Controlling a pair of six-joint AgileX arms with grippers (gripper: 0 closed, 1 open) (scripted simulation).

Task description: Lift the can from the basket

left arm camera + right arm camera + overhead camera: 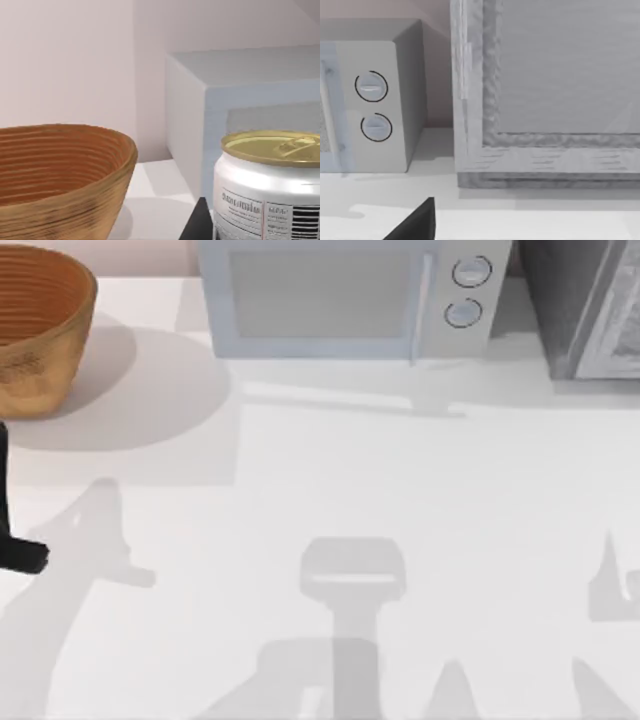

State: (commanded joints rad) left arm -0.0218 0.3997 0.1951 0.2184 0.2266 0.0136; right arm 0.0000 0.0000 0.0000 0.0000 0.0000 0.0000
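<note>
Evidently left fingers [200, 225] touch the can [267, 185] beside basket [60, 175]

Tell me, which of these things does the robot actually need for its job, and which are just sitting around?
Needed: the can, seen close up in the left wrist view beside the basket, not inside it.

Just sitting around: the microwave; the grey framed cabinet beside it.

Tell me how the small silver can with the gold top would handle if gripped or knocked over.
The small silver can with the gold top looks rigid metal, so likely firm to grip. Its glossy sides may be slippery. Being cylindrical, it would probably roll if tipped.
</note>
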